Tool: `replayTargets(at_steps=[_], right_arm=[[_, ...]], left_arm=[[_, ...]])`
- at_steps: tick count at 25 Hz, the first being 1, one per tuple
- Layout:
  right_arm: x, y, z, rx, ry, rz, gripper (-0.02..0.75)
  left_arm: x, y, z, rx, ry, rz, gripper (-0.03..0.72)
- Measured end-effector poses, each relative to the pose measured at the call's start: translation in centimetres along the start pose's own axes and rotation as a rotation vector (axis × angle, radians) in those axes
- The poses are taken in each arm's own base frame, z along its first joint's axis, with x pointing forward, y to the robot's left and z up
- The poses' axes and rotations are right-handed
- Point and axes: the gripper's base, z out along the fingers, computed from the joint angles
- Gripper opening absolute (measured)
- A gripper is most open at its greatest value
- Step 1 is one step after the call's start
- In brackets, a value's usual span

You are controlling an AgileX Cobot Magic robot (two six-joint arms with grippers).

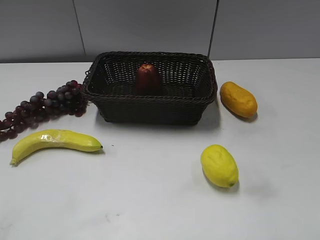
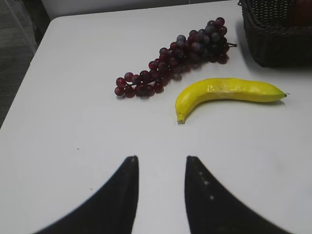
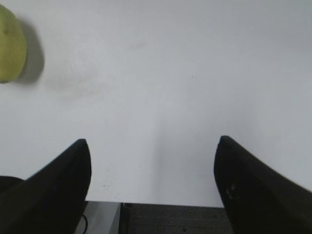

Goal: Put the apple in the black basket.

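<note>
The dark red apple (image 1: 148,76) stands upright inside the black basket (image 1: 150,100) at the back middle of the white table. The basket's corner also shows in the left wrist view (image 2: 278,34). Neither gripper shows in the exterior view. My left gripper (image 2: 161,158) is partly open and empty, well above bare table, well short of the banana and grapes. My right gripper (image 3: 152,141) is wide open and empty over the table's near edge.
A purple grape bunch (image 1: 42,105) lies left of the basket and a banana (image 1: 55,141) in front of it. A yellow lemon (image 1: 219,165) lies front right, an orange mango (image 1: 238,99) right of the basket. The lemon's edge shows in the right wrist view (image 3: 9,44).
</note>
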Motion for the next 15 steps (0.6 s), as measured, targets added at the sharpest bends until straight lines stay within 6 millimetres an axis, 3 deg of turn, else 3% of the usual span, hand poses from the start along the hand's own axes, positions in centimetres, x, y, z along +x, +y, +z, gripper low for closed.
replayTargets(at_steps=[4, 15], right_arm=[[3.0, -0.1, -0.8, -0.013, -0.045, 0.008, 0.594], [7.6, -0.3, -4.6, -0.041, -0.289, 0.014, 0.594]], left_arm=[[0.0, 0.0, 0.0, 0.000, 0.000, 0.000, 0.237], [0.0, 0.0, 0.0, 0.000, 0.000, 0.000, 0.237]])
